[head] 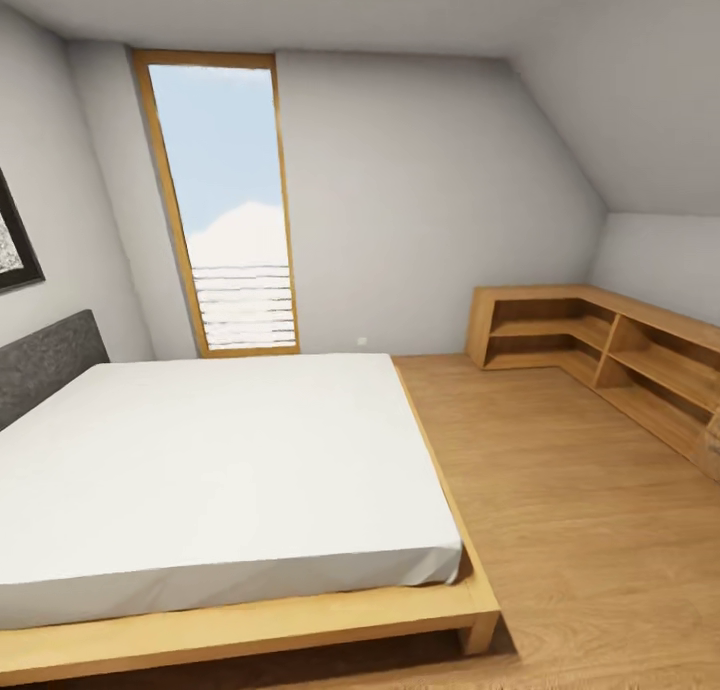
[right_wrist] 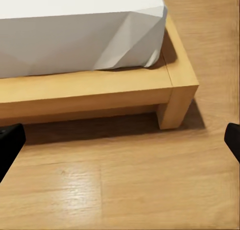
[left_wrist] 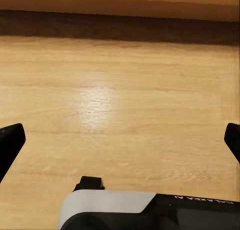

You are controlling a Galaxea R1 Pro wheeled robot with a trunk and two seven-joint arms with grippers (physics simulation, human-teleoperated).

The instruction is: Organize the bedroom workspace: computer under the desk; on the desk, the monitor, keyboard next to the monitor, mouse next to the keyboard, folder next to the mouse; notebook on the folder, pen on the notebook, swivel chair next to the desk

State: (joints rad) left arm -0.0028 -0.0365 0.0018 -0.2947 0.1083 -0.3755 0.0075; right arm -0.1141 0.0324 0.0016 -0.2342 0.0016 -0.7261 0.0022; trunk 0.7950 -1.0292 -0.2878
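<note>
While the robot is in the bedroom, none of the desk items are in frame, so no bearing from either gripper to any task object can be given yet. Head view faces a bed (head: 220,470) with white mattress on a wood frame, tall window (head: 225,210) behind it, low corner shelving (head: 610,355) at right, plank floor (head: 590,530) between.

Left gripper (left_wrist: 120,140): both fingertips sit at opposite edges of its wrist view, spread wide, nothing between them, bare floor below. Right gripper (right_wrist: 120,140): same, spread wide and empty, aimed at the bed frame's corner leg (right_wrist: 175,107) and the floor in front of it.

Judgement: this is transit, 0 steps of the tidy-up can be confirmed from here. Desk, chair and folder must lie outside this view, likely to the side or behind. Next move is a base or head turn to find the desk; which arm ends up nearer the folder can't be told. Watch the bed corner near the right arm when turning.
</note>
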